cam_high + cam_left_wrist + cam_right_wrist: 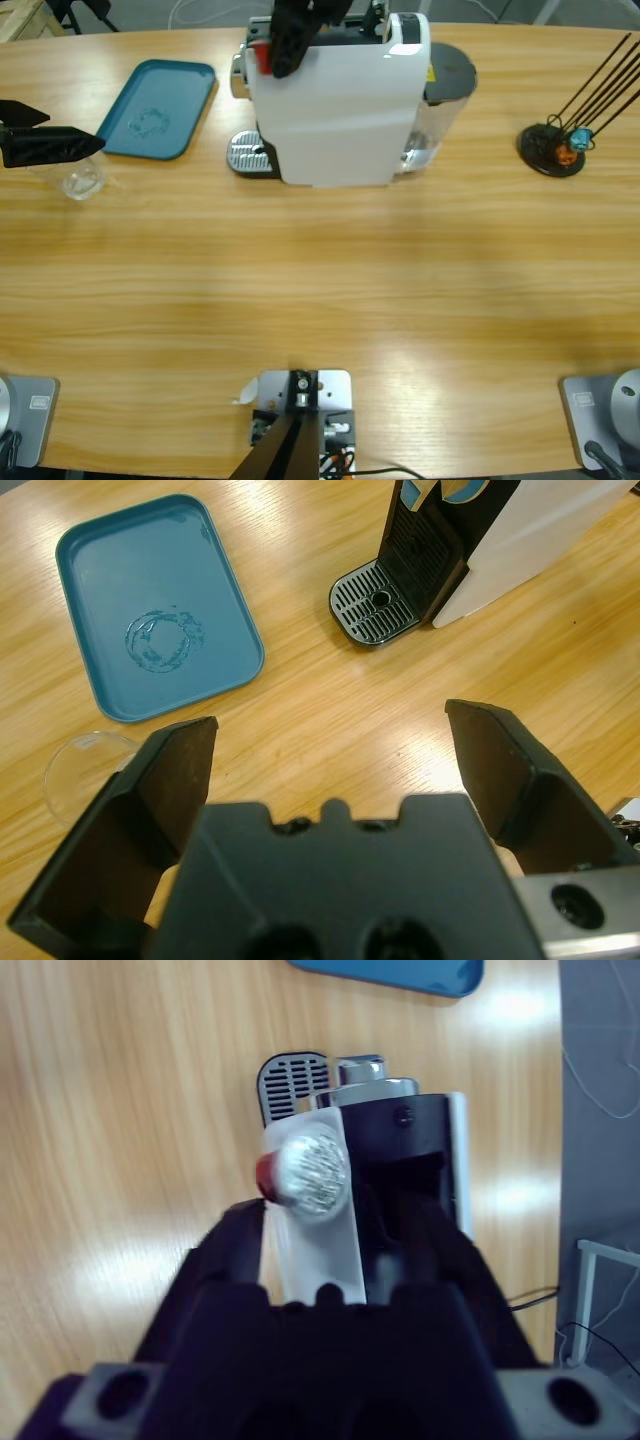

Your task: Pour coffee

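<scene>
Two arms: both empty.
Left gripper (pixel 330 770): jaws wide apart, glass (pixel 85 770) just lower left.
Right gripper (pixel 345 1250): over machine (pixel 350 1160), jaws unclear.

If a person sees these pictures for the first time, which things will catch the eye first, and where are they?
First is the big white coffee machine at the table's far middle, with the right gripper above its top, near a red, foil-topped capsule. To its left lies a teal tray with a wet ring on it. Near the left edge, the left gripper hangs open above a clear glass.
</scene>
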{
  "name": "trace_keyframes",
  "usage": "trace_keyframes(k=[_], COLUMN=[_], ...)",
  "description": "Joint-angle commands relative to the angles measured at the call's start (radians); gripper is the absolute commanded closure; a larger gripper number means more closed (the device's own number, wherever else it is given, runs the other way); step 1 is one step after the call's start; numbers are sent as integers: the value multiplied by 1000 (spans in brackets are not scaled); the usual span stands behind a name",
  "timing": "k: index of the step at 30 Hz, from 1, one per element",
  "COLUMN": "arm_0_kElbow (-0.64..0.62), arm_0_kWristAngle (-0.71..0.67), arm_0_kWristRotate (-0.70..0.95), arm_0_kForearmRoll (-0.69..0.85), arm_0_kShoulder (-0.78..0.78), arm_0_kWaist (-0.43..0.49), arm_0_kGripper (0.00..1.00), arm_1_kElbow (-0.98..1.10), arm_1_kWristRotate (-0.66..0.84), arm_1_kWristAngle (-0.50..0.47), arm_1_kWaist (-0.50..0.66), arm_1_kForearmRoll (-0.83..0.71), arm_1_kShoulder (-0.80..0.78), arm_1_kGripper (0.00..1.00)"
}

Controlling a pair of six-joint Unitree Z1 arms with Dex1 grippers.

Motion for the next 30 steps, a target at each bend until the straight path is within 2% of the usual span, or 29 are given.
trace_keyframes(k=[1,4,7,14,15,16,18,19,20,21,25,28,30], arm_0_kElbow=[40,40,41,40,40,40,40,41,41,41,41,36,31], arm_0_kWristAngle=[-13,-13,-18,-19,-19,-19,-19,-20,-21,-20,6,33,32], arm_0_kWristRotate=[9,9,9,8,9,8,9,8,8,8,1,-22,-35], arm_0_kForearmRoll=[-6,-5,-5,-6,-6,-6,-5,-5,-5,-5,7,25,34], arm_0_kShoulder=[9,8,8,3,2,2,-2,-3,-3,-3,-6,-36,-56], arm_0_kWaist=[-12,-13,-14,-14,-14,-14,-14,-14,-14,-14,9,104,168], arm_0_kGripper=[13,13,13,13,13,13,13,13,13,13,34,55,55], arm_1_kElbow=[-24,-30,-40,-29,-28,-27,-25,-25,-24,-23,29,79,103], arm_1_kWristRotate=[-9,-6,27,136,148,158,192,220,261,317,652,858,935], arm_1_kWristAngle=[22,12,8,-34,-35,-35,-34,-35,-37,-46,-184,-213,-210], arm_1_kWaist=[-21,-21,4,186,205,222,252,266,275,280,284,284,293], arm_1_kForearmRoll=[22,31,68,128,131,131,132,130,127,114,-5,-96,-131], arm_1_kShoulder=[67,61,33,-22,-27,-30,-32,-28,-23,-20,-35,-28,-10], arm_1_kGripper=[266,276,400,407,432,501,539,611,671,670,667,662,662])
